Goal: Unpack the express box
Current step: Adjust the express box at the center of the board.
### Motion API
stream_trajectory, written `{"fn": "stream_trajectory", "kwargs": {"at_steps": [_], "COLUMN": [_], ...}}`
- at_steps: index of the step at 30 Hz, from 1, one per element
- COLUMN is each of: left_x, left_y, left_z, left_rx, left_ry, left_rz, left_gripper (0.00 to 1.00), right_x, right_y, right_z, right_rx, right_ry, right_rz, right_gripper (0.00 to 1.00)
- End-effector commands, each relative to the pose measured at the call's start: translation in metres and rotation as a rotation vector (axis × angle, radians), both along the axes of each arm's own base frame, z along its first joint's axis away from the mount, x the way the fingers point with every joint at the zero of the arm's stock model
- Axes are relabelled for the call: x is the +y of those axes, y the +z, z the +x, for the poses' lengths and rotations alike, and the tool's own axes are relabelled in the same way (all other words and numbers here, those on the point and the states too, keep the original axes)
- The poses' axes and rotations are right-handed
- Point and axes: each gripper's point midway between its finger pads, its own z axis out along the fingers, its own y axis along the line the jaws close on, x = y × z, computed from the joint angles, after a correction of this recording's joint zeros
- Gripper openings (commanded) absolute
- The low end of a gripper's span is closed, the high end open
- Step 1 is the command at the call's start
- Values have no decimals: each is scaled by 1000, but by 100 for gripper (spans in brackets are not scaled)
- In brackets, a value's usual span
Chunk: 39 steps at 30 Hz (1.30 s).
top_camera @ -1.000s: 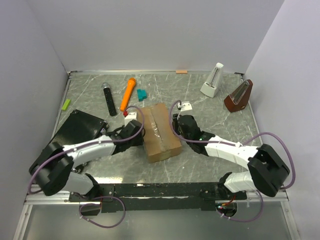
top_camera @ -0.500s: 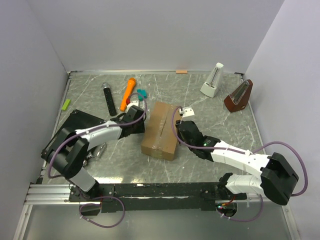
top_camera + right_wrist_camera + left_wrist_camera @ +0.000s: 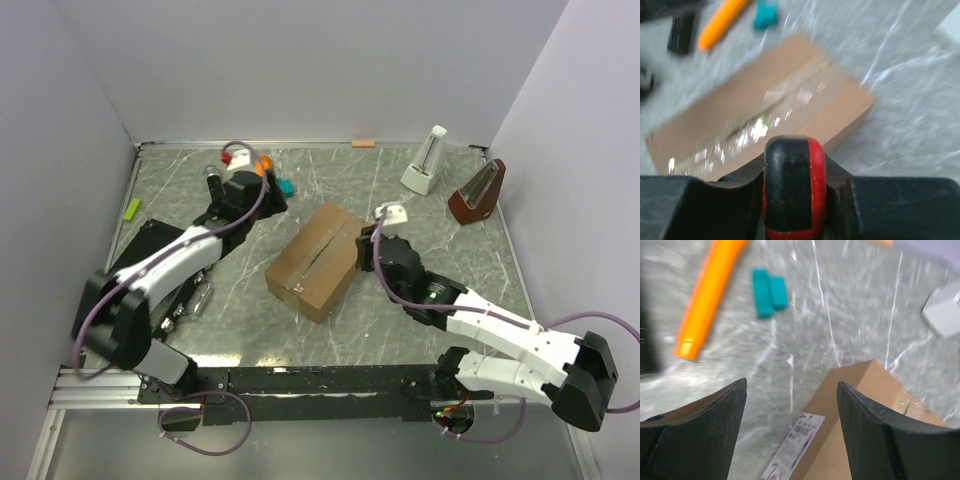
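**Operator:** Anything readable on the box?

**Spotter:** Your box (image 3: 312, 262) lies shut and turned cornerwise, between your two arms. A white label (image 3: 795, 446) with a barcode sits on its left flank, but the print is too blurred to read. Clear tape (image 3: 765, 112) runs along the top seam.

**Operator:** Room around it?

**Spotter:** You have bare table (image 3: 400, 335) on the box's near side, and more on its far-right side toward the white metronome (image 3: 425, 160). Far-left of the box lie an orange marker (image 3: 710, 295) and a teal block (image 3: 769, 292), both apart from it. A black case (image 3: 150, 262) lies to its left.

**Operator:** And the arms?

**Spotter:** Your left gripper (image 3: 791, 390) hangs above the box's far-left corner. Its fingers are spread with nothing between them, and the arm is stretched well out. Your right gripper (image 3: 366, 248) is at the box's right edge, pointing at it. Its fingers are nearly together.
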Motion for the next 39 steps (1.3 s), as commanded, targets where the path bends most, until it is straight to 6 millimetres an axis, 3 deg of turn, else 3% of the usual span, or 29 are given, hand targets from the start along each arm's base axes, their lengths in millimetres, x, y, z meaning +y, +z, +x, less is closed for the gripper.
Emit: {"fn": "stream_trajectory", "kwargs": {"at_steps": [1,4,8,12,16,22,26,31,34,39], "left_x": [38,37,7,3,6,-22,-36,-26,-17,-18], "left_y": [60,62,50,2,-33,-72,-86,-103,-107,-96], "left_z": [-32,-69,-133,-182,-217,-244,-241,-222,-214,-201], "left_rx": [-135,-117,-66,85,177,291,335,363,357,291], "left_ry": [95,22,-215,-255,-228,-359,-413,-276,-210,-193], "left_rz": [-37,-112,-287,-338,-338,-329,-269,-194,-160,-185], "left_gripper": [76,72,66,56,45,27,19,20,26,38], "right_x": [-37,-58,-75,-78,-67,-32,-9,-3,-6,4], "right_y": [86,95,91,83,57,7,-18,-48,-63,-73], "right_z": [32,63,116,157,193,227,228,210,190,153], "right_rx": [-294,-329,-337,-349,-316,-223,-151,-63,-22,-3], "right_ry": [-230,-400,-539,-579,-538,-376,-243,-162,-152,-115], "right_rz": [113,61,-14,-151,-250,-346,-350,-319,-280,-250], "right_gripper": [0,0,0,0,0,0,0,0,0,0]}}
